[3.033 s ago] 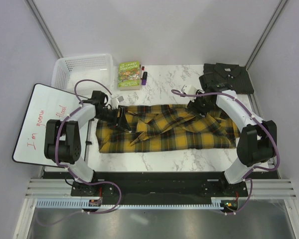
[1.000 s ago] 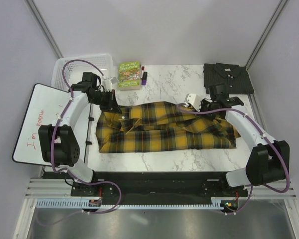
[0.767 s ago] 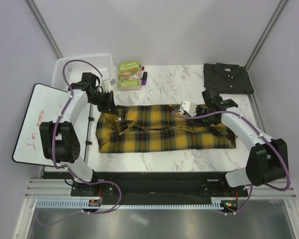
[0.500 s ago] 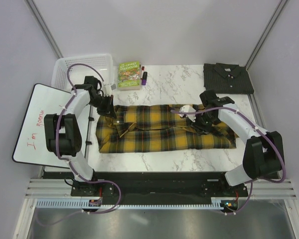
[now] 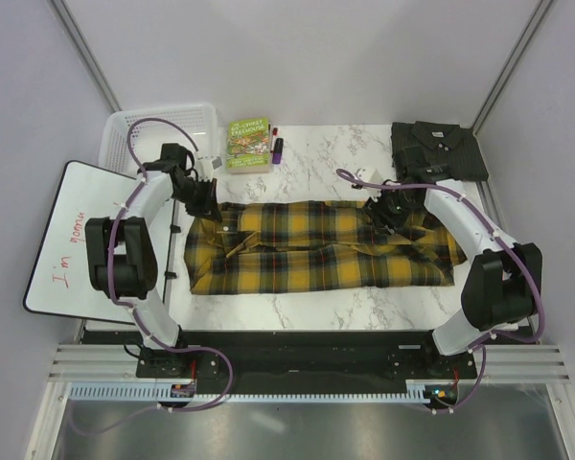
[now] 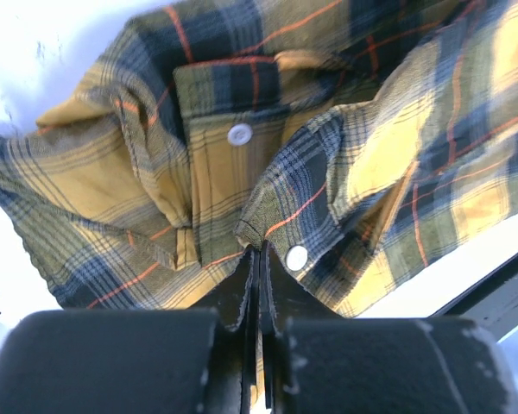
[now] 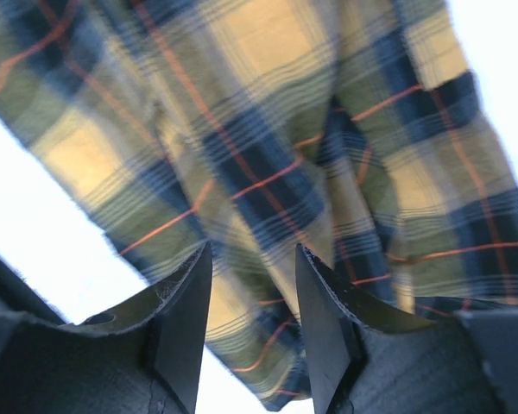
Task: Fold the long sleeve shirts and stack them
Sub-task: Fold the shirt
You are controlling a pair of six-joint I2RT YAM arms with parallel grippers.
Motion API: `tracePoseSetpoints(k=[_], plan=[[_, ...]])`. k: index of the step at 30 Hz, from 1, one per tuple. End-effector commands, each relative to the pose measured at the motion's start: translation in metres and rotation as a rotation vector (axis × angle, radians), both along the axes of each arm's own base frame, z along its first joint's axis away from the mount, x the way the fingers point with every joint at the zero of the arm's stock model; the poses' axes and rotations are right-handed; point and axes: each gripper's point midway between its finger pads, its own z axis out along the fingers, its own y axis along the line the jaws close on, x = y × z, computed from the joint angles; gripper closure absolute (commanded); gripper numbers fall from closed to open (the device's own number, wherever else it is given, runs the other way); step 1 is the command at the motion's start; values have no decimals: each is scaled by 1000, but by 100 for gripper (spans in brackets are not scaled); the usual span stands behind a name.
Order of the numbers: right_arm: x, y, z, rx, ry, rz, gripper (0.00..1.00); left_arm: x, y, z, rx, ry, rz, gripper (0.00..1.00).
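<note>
The yellow-and-black plaid shirt [image 5: 316, 247] lies spread in a wide band across the table's middle. My left gripper [image 5: 206, 204] is at its back left corner. In the left wrist view that gripper [image 6: 259, 250] is shut, pinching a raised fold of the plaid shirt [image 6: 328, 164] beside two white buttons. My right gripper [image 5: 387, 213] hangs over the shirt's back right part. It stands open in the right wrist view [image 7: 252, 254], with the plaid shirt [image 7: 268, 172] below and nothing between the fingers. The charcoal grey shirt [image 5: 437, 149] lies folded at the back right corner.
A white basket [image 5: 125, 129] stands at the back left, with a green book [image 5: 248, 142] and markers [image 5: 277, 146] beside it. A whiteboard [image 5: 72, 240] lies off the table's left edge. Bare marble table [image 5: 326, 168] shows behind the plaid shirt.
The right gripper has opened, let go of the plaid cloth and drawn back toward the rear right. The shirt, bunched earlier, now lies flatter. The left gripper has moved toward the rear left.
</note>
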Motion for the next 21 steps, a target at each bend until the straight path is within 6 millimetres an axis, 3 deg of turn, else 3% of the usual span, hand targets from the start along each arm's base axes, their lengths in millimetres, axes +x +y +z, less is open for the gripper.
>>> tracePoseSetpoints(k=[1, 2, 4, 8, 9, 11, 15, 17, 18, 21], plan=[[25, -18, -5, -104, -141, 2, 49, 9, -4, 21, -34, -56, -31, 90], [25, -18, -7, -107, -144, 7, 49, 8, -3, 19, -26, -51, -26, 72], [25, -16, -11, -110, -135, 15, 49, 8, 8, 20, -22, -62, 5, 64], [22, -18, -18, -128, -126, 19, 48, 0, 2, 53, -100, -201, -18, 50], [21, -19, -19, -132, -128, 22, 48, -8, -2, 52, -113, -211, -53, 49], [17, -23, -25, -151, -122, 39, 48, -19, -6, 61, -116, -235, -73, 36], [15, -36, -30, -218, -128, 47, 48, -46, -14, 40, -108, -166, -143, 33], [14, -38, -32, -232, -129, 57, 48, -50, -12, 32, -96, -148, -142, 32], [13, -38, -31, -233, -132, 59, 48, -58, -25, 26, -90, -130, -188, 32], [12, -38, -32, -236, -124, 66, 48, -65, -31, 11, -58, -107, -250, 31]])
